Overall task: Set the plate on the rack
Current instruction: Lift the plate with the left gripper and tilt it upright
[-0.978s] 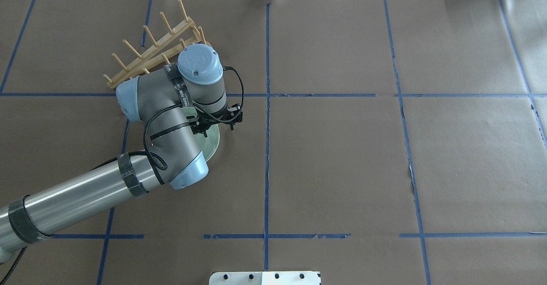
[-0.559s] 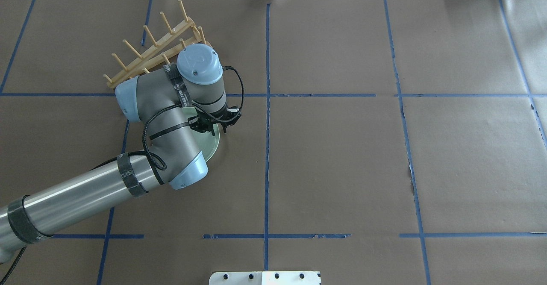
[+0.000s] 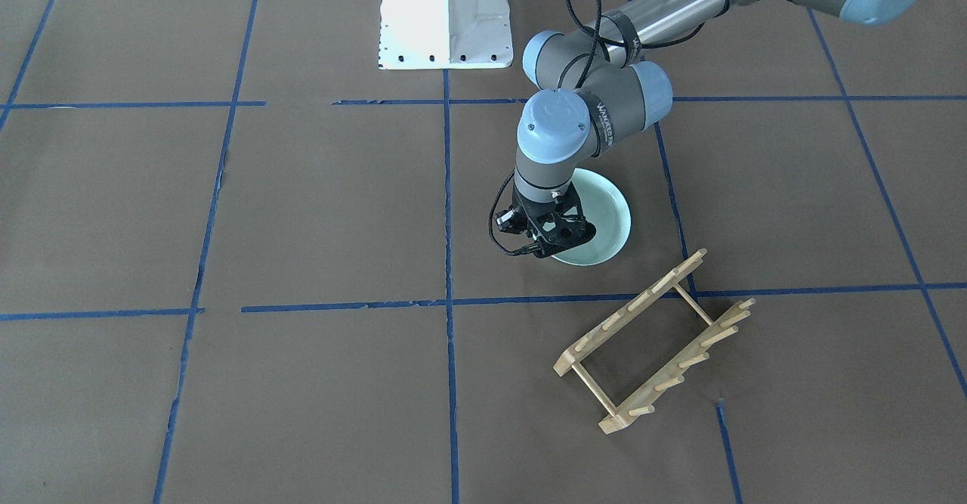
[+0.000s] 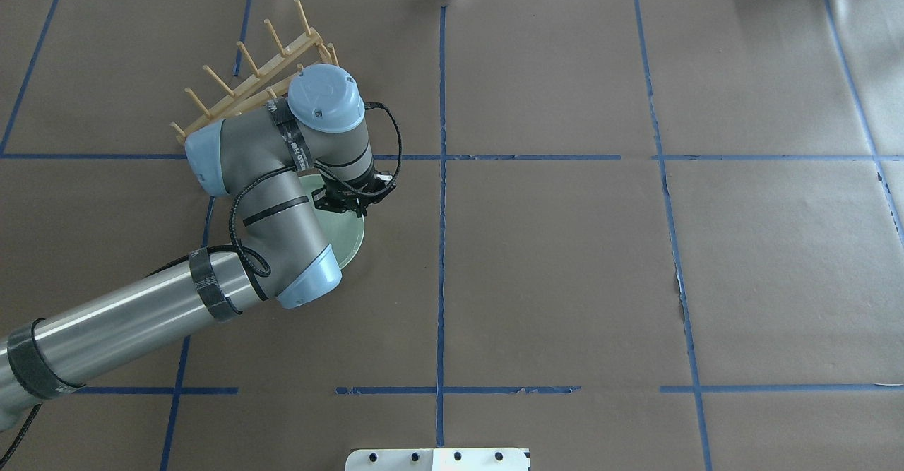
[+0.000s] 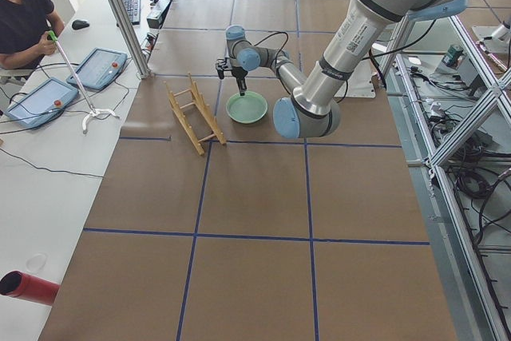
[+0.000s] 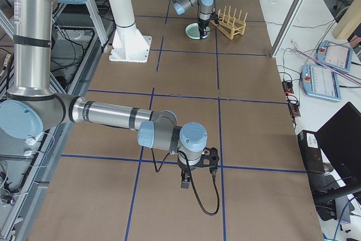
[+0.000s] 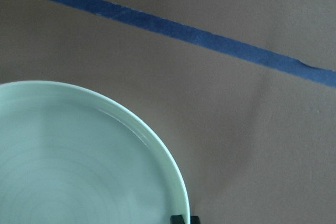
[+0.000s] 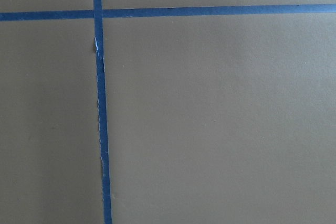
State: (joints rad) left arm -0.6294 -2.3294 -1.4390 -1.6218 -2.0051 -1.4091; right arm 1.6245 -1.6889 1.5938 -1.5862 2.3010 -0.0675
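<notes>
The left tool appears pinched on the rim of the mint-green plate, at its 8 o'clock in the front-facing view; the plate lies on the tabletop. A firm pinch is needed while it is tipped upright and lowered between pegs of the wooden rack, near at 5 o'clock. The wrist is held vertical. The right tool is open and empty.
</notes>
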